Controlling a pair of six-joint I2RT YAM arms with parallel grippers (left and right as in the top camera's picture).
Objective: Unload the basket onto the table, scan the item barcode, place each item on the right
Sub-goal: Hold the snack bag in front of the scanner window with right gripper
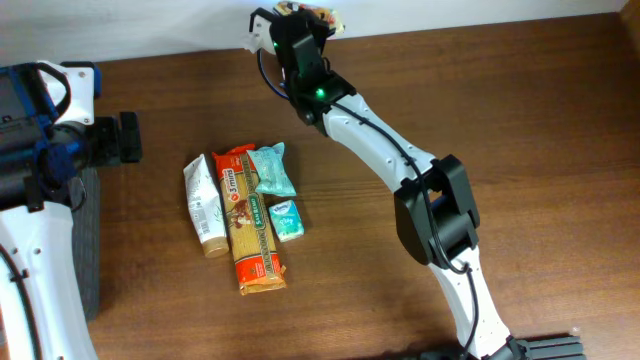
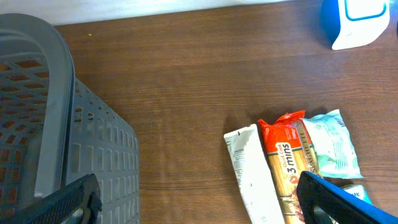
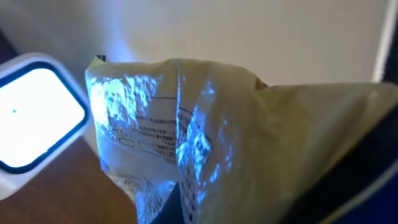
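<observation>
One view, right wrist, shows print on the packet (image 3: 205, 137) the right claw (image 1: 305, 18) clenches; left claw (image 2: 199, 205) gapes.

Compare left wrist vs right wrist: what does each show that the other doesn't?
Left wrist only: grey basket, plus white tube, orange pasta pack and teal pouch lying side by side. Right wrist only: crinkled foil packet, close up, filling most of the frame, its print lit blue. Both: the blue-and-white scanner; in the right wrist view its window glows at the left edge.
</observation>
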